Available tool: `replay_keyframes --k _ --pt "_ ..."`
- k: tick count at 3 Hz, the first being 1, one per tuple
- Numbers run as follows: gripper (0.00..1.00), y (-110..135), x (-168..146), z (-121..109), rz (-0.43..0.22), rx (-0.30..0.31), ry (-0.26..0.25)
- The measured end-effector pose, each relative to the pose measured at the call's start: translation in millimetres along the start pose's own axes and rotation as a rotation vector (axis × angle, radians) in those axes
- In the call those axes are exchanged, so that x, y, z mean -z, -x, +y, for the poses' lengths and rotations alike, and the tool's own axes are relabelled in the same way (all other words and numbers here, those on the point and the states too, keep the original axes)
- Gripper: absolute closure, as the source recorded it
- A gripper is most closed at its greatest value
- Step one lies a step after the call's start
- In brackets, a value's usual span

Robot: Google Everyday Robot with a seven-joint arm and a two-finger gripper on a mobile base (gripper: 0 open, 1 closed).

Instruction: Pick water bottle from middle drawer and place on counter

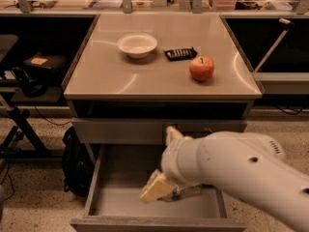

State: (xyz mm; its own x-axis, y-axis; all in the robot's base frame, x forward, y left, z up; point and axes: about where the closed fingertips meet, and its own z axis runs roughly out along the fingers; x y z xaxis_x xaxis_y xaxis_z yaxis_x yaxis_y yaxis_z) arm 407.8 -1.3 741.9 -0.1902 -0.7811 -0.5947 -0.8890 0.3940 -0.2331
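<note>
Gripper (157, 164) above the open middle drawer (120, 204), fingers (154, 190) apart, the water bottle (187, 193) unlifted. 3 steps remain: grasp, lift, placement on the tabletop (145, 79).

The thick white arm (241, 168) is stretching in from the lower right corner toward the centre of the view; its rounded wrist is angling down and leftward; the gripper (163, 162) is hanging low at centre; its two pale fingers (155, 189) are standing wide apart, one pointing up, one pointing down-left.
</note>
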Motion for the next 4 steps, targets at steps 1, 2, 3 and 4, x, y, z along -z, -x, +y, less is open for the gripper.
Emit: replay_keyframes --k 1,2,3,4 --pt "0.00 -31 17 -35 0.044 -0.044 -0.077" --pt "0.00 -42 26 -42 0.041 -0.074 -0.119" --pt "0.00 -68 69 -89 0.097 -0.002 -0.196" --pt "0.00 -104 117 -153 0.203 0.106 -0.210"
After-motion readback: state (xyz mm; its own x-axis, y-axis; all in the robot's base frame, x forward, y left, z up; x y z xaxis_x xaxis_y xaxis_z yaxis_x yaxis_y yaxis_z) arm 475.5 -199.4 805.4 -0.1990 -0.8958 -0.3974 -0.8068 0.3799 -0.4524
